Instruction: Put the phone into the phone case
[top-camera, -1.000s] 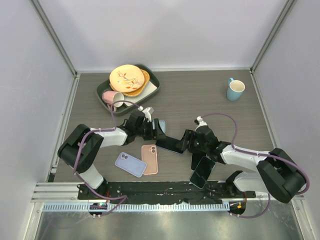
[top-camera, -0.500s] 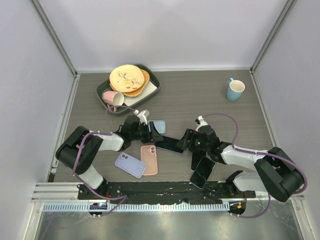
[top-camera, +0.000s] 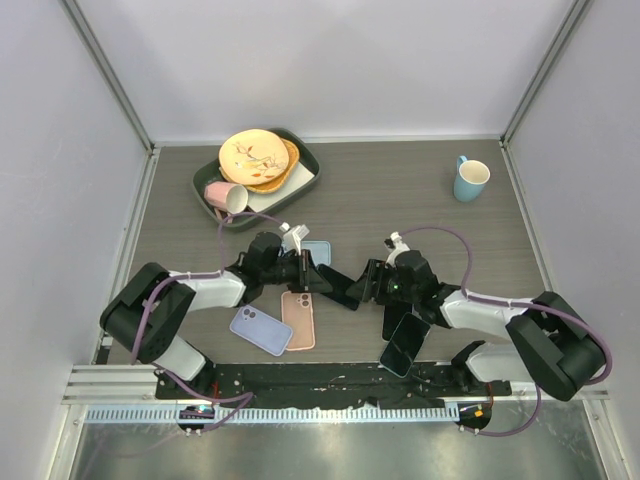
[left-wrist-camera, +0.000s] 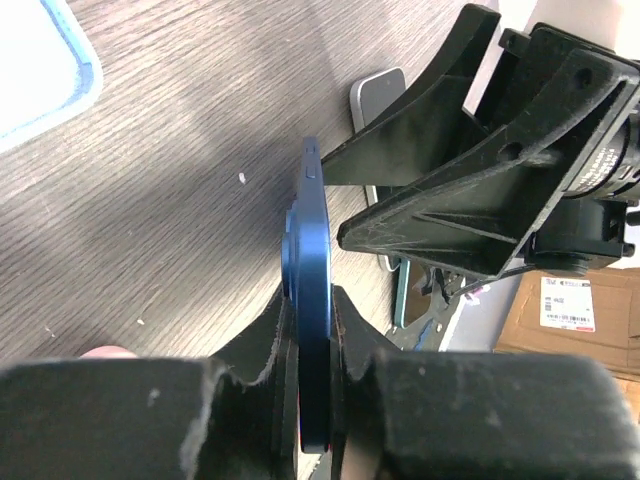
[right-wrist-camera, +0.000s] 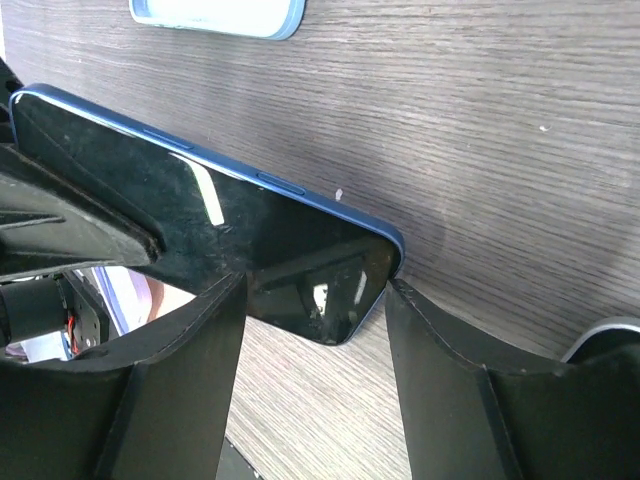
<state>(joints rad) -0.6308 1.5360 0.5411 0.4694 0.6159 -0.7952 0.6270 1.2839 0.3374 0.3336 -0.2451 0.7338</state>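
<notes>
Nearest the arms, a pink case (top-camera: 299, 318) lies flat on the table (top-camera: 420, 200). Just beyond it, the blue phone (top-camera: 335, 288) is held tilted on edge by the left claw. The left gripper (top-camera: 308, 277) is pinched tight on the phone's thin faces at one end, while the right gripper (top-camera: 362, 287), part open, is at the other. Rigid, light and glass-fronted, the phone looks slick and easily scratched, so its metal edges seem the safer hold. A pale blue case (top-camera: 318, 250) lies behind, with a tray (top-camera: 305, 165) farther back.

Grey wood-grain table (top-camera: 400, 190) (white walls (top-camera: 330, 60))
</notes>
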